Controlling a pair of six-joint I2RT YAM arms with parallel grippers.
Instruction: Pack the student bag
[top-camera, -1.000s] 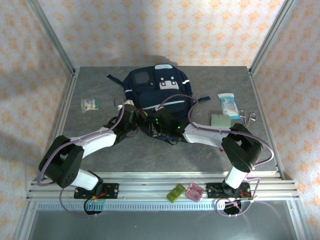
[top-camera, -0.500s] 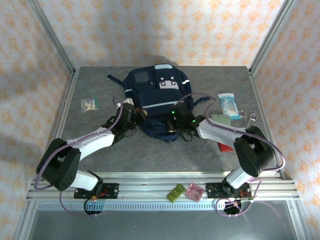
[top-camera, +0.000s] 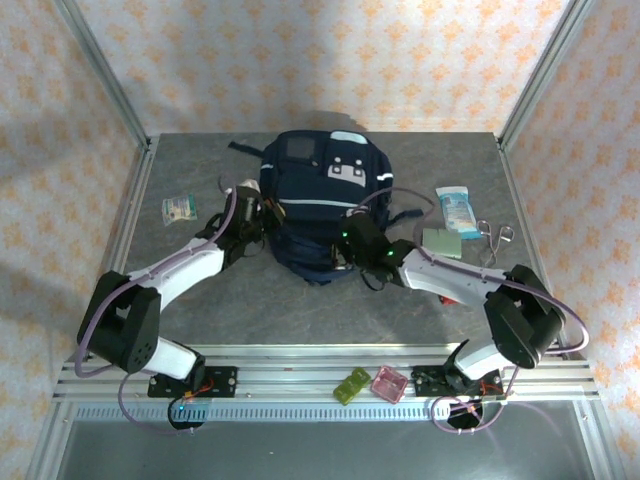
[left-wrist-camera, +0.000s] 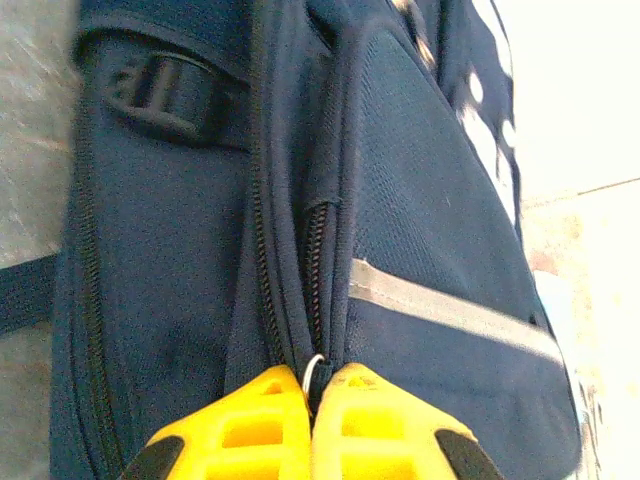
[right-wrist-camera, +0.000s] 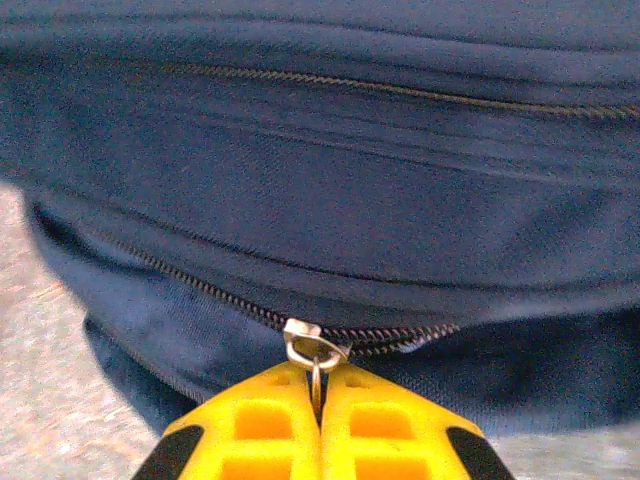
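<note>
Nearest to us, our right end effector (right-wrist-camera: 320, 388) is closed on the metal zipper pull (right-wrist-camera: 312, 352) at the near end of the student bag (top-camera: 320, 190); a little farther, our left end effector (left-wrist-camera: 312, 388) is closed on a second zipper ring (left-wrist-camera: 313, 368) on its left side. The bag lies in the middle of the tabletop (top-camera: 250, 300), directly beyond both, its long axis pointing away from the arms, so we judge each pull must follow the seam around it.
</note>
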